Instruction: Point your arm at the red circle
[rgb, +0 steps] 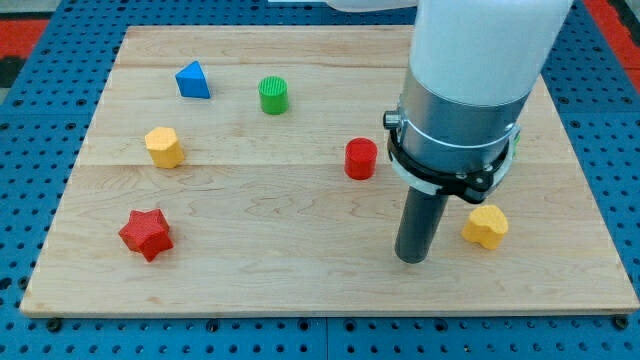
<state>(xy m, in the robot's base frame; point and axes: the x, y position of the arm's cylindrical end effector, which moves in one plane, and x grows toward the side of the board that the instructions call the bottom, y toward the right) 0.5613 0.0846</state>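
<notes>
The red circle (361, 159) is a short red cylinder standing on the wooden board (300, 270), a little right of the view's centre. My tip (412, 258) rests on the board below and to the right of it, about two to three block widths away, not touching. A yellow block (486, 226) lies just right of the tip. The rod hangs from the wide grey and white arm body (470, 90), which covers the board's upper right.
A red star (147, 234) lies at the lower left. A yellow hexagon-like block (163, 147) lies at the left. A blue triangle (193, 80) and a green cylinder (273, 95) lie near the top. A bit of green (515, 145) shows behind the arm.
</notes>
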